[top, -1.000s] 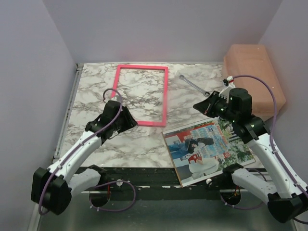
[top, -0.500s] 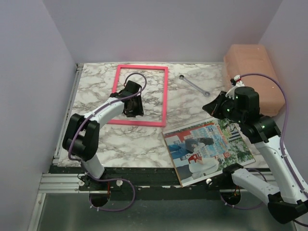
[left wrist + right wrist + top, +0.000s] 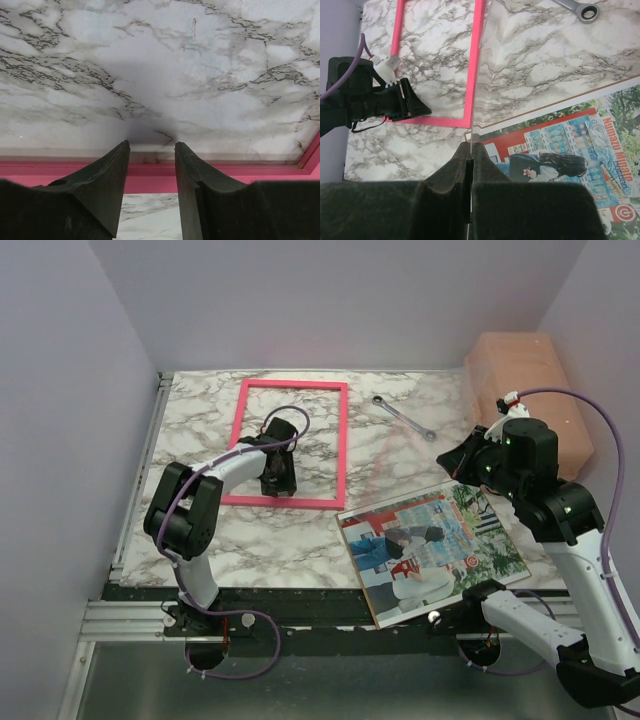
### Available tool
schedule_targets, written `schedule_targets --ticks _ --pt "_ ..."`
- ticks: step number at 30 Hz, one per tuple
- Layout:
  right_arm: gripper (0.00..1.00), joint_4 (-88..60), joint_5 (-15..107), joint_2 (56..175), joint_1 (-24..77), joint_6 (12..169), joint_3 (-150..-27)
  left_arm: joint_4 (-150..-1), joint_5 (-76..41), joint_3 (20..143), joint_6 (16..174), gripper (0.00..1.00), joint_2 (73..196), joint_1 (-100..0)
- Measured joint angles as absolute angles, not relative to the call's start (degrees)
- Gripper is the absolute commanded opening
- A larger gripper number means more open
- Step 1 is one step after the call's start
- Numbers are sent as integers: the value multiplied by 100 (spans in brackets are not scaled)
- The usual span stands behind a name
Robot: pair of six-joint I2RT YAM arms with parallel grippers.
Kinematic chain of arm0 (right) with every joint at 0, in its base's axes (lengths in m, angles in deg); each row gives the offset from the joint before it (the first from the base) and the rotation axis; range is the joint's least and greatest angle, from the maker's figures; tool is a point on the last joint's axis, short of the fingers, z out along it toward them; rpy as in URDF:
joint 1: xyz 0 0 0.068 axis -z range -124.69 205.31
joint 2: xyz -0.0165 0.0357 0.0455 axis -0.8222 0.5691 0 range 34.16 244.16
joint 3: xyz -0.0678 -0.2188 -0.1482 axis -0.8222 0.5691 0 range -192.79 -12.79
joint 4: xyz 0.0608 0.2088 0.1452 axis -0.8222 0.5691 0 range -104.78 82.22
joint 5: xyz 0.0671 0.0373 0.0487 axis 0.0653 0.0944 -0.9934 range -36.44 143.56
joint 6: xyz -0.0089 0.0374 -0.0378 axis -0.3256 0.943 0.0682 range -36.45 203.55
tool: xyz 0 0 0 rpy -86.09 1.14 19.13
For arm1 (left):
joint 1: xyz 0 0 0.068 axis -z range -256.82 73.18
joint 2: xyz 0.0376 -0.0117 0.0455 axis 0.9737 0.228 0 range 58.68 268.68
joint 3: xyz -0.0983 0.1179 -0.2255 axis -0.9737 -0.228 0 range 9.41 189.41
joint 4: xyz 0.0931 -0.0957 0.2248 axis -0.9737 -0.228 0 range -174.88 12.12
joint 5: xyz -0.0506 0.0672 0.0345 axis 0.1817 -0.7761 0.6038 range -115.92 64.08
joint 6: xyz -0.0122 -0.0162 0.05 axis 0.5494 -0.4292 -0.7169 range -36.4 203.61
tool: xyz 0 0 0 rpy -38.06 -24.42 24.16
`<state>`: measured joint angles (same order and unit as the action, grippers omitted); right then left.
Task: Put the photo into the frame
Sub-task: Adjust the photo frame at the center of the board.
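1. Your left fingers [image 3: 122, 156] stand half apart and empty over the frame's [image 3: 290, 504] near rail.
2. Your right fingers [image 3: 476, 153] are pinched on a thin clear sheet [image 3: 400, 468].
3. The photo [image 3: 432, 548] lies flat on the table [image 3: 200, 420], right of the frame, long axis left-right, nearer your right arm.

Beneath my left pincer [image 3: 150, 146] spreads a tabletop [image 3: 200, 420] of white marble pattern, veined grey and black, with a soft dark shadow [image 3: 142, 131] just ahead of it. Far beyond it rises a plain, pale lilac back wall [image 3: 330, 300]. To its left, past a metal rail [image 3: 140, 470] edging the table, stands a matching side wall [image 3: 60, 420]. To the right of my right pincer [image 3: 470, 146] a third wall [image 3: 605, 330] closes the space. Behind both, below the table's near edge, lies a dull grey metal surface [image 3: 330, 690]. The light is even and soft.
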<state>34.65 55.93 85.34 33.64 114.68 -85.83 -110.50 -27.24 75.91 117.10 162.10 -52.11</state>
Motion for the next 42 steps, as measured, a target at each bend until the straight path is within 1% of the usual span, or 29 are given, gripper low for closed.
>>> schedule_targets --ticks 11,20,23,27,30,33,36,39,42 --pt "0 3500 5595 8567 3364 11389 -8576 -10840 -2792 7091 11872 44 15834 -5214" --pt "0 3456 5374 8737 3364 11346 -8510 -10534 -2754 6356 12031 44 15237 -5196" --pt "0 3417 5248 8779 3364 11346 -8458 -10493 -2689 6129 12086 52 15029 -5196" --pt "0 3345 5099 8862 3364 11346 -8395 -10595 -2628 5989 12141 69 14828 -5194" --pt "0 3319 5068 8886 3364 11346 -8368 -10764 -2630 5983 12165 76 14710 -5194" --pt "0 3295 5066 8884 3364 11346 -8368 -10908 -2584 6000 12187 81 14533 -5126" --pt "0 3288 5068 8884 3364 11344 -8368 -10993 -2494 6160 12250 82 14439 -4912" --pt "0 3292 5073 8868 3364 11341 -8368 -11041 -2431 6534 12311 83 14531 -4615" --pt "0 3330 5123 8801 3362 11330 -8368 -11011 -2370 7126 12385 83 14916 -4335"
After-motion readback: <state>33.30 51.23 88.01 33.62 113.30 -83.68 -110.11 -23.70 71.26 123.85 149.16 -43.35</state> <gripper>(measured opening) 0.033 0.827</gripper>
